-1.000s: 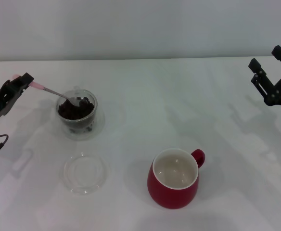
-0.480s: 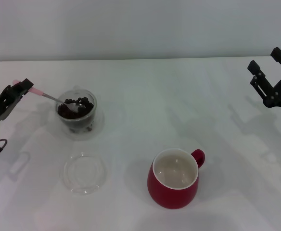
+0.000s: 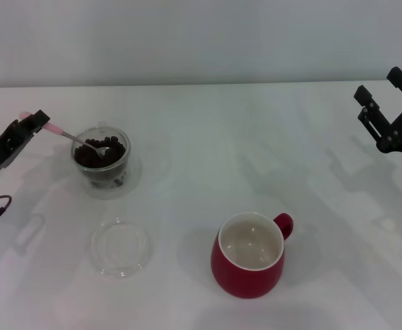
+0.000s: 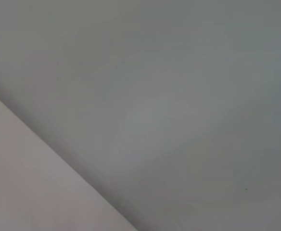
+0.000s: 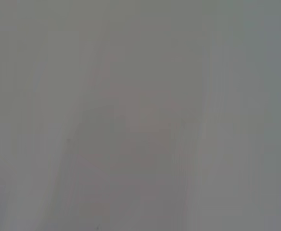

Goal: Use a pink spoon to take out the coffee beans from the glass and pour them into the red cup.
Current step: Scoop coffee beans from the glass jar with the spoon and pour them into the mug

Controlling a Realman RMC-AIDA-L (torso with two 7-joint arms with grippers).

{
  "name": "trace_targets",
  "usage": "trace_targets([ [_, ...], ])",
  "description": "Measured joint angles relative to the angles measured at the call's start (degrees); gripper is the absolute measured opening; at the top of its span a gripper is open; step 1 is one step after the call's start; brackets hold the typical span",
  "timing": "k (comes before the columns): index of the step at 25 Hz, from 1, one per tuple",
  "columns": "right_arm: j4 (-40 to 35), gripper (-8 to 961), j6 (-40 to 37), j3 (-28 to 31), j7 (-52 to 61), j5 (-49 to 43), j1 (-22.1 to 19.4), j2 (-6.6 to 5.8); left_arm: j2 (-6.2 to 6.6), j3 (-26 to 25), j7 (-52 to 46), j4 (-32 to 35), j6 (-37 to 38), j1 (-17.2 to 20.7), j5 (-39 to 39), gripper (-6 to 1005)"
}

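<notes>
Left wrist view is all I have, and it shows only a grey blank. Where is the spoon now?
Observer: The left claw holds the spoon by its pink handle; its bowl is inside the glass, among the beans.
Operator: Is the red cup near the glass?
Observer: No. The cup stands apart, nearer the robot and to its right, upright; no beans show in its white inside.
Operator: And the right arm?
Observer: The right claw hangs open at the table's far right, holding nothing.
</notes>
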Motion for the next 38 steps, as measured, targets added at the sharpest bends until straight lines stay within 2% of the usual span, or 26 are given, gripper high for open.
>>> trace_targets([
  [6, -0.03, 596, 0.05, 0.3, -0.02, 0.0, 0.06, 0.0, -0.06, -0.27, -0.94, -0.27, -0.72, -0.14, -0.9, 129],
  [16, -0.03, 596, 0.86, 0.36, -0.33, 0.0, 0.95, 0.0, -0.31, -0.49, -5.06, -0.62, -1.58, 1.77, -2.29, 129],
  [30, 0.09, 595, 1.8, 0.41, -0.7, 0.0, 1.5, -0.09, -0.35, -0.41, -7.94, -0.62, -8.55, 3.89, -2.3, 130],
  [38, 0.52, 596, 1.81, 0.98, -0.8, 0.0, 1.52, -0.09, -0.26, 0.37, -7.77, -0.42, -12.03, 3.34, -0.56, 129],
])
